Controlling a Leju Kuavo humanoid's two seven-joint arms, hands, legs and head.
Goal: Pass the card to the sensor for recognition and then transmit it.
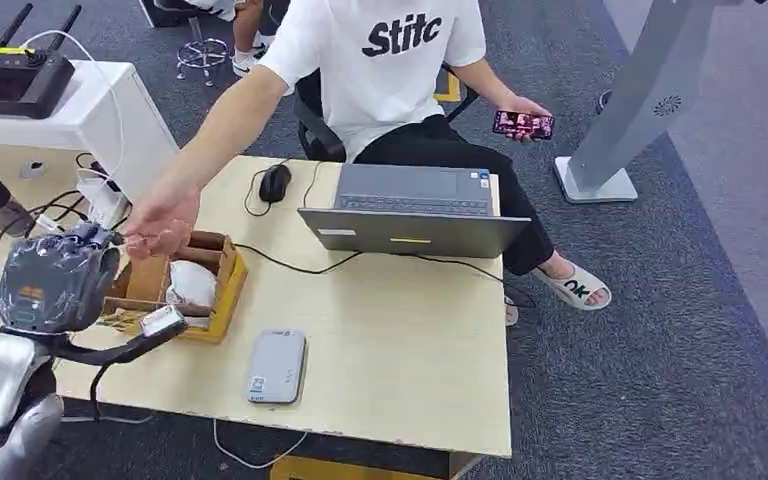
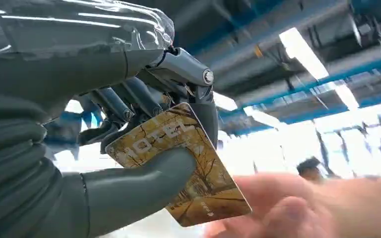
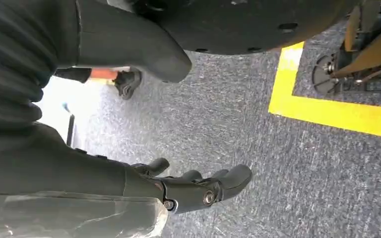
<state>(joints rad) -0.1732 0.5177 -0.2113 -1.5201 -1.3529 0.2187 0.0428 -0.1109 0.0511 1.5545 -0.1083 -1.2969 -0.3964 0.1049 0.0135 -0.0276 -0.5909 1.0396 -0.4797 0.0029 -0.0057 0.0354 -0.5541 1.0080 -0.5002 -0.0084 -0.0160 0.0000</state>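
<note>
Left hand pinches the card between thumb and fingers; a person's hand touches it at 4 o'clock. Right hand hangs over carpet, fingers apart, holding nothing.

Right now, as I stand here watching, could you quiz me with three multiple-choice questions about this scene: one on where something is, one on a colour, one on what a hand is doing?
1. Where does the flat grey rectangular card sensor lie?
A. On the pale wooden table, near its front edge
B. On the carpet
C. On the laptop

2. What colour is the computer mouse beside the open grey laptop?
A. White
B. Black
C. Red

3. What is the robot's left hand doing?
A. Hanging with nothing in it
B. Pressing the laptop
C. Pinching the brown-gold hotel card

Answers: 1 A, the head view shows it on the tabletop in front of the yellow-edged wooden box. 2 B, it is dark against the pale wood. 3 C, the left wrist view shows thumb and fingers clamping the card, with the person's hand close by.
</note>
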